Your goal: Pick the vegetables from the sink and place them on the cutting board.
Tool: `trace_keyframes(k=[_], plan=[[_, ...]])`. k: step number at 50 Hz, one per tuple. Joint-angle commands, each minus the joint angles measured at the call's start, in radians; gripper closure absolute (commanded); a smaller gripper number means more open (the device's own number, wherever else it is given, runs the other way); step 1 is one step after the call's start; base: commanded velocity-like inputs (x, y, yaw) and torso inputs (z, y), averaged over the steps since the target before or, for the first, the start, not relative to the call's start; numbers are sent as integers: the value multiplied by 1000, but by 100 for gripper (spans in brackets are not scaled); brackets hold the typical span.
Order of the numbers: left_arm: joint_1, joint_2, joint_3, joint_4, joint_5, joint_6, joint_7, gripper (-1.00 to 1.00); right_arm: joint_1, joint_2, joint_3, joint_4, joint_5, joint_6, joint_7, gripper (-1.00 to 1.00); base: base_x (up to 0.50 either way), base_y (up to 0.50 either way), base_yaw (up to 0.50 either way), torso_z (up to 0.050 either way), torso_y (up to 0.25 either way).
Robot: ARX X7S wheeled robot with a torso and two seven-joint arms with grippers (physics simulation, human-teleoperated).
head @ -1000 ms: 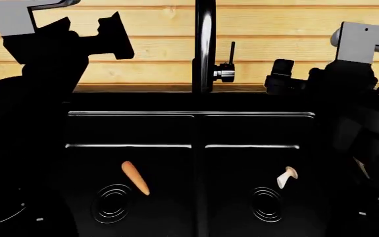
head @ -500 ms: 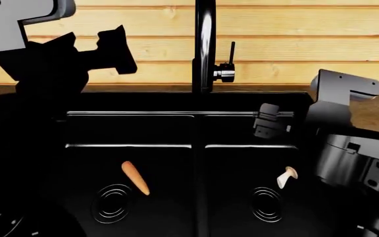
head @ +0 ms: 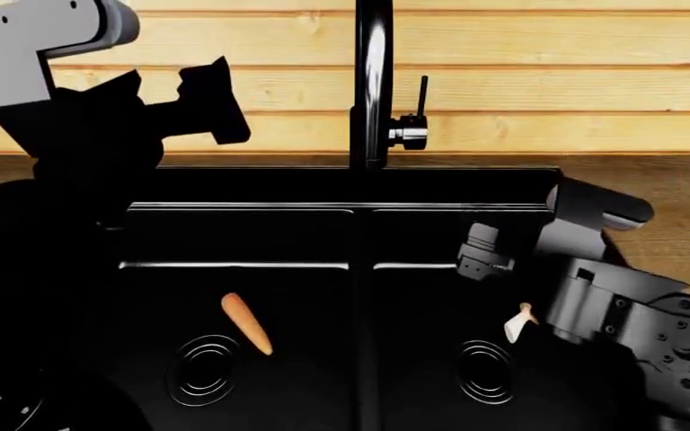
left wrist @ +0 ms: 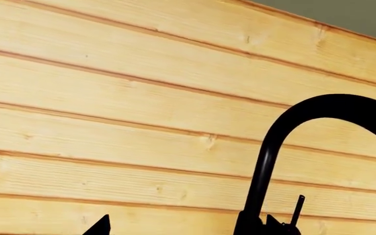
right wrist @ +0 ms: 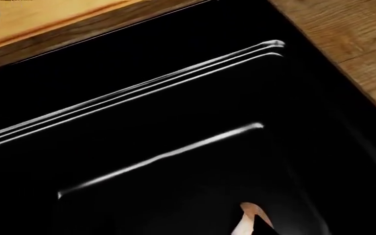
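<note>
1. sink (head: 358, 184): glossy black, two basins, a ringed drain in each; tall black faucet (head: 373, 81) rises at the rear centre, before a pale plank wall.
2. carrot (head: 247, 323): lies flat in the left basin, tapered end toward the drain (head: 204, 370), just beside its rings; no gripper near it.
3. mushroom (head: 520, 321): lies in the right basin, beside the right drain (head: 485, 370); partly hidden by the right arm in the head view, only its tip (right wrist: 248, 220) shows at the edge of the right wrist view.
4. right gripper (head: 484, 251): hangs over the rear of the right basin, above and short of the mushroom; whether its fingers are apart or closed cannot be told.
5. left gripper (head: 211, 97): raised high before the wall, well apart from the carrot; finger spread cannot be told; nothing seen held.
6. cutting board: not in view.
7. step in hand, as judged: right arm approaching the mushroom. to do it well: bring the mushroom to the middle of the wrist view, descend with fingers spread, straddle the stem across its narrow width, stop short of the basin floor, close gently; the piece is small, curved and likely to roll.
</note>
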Motion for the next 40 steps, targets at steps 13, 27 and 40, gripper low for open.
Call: trace_keyframes(k=[13,27,40], plan=[[18,-12,16,-22,-21,34,-19,-100,-71,18,-45,119,-119,-129,-117,-100,0,0,0,0,0],[22,-20,12,-26,-39,39,-32,-100,-84,18,-57,173,-145,-166,-145,-100,0,0,0,0,0],[28,-25,25,-34,-49,52,-43,-100,-116,32,-45,190,-156,-200,-155,-100,0,0,0,0,0]])
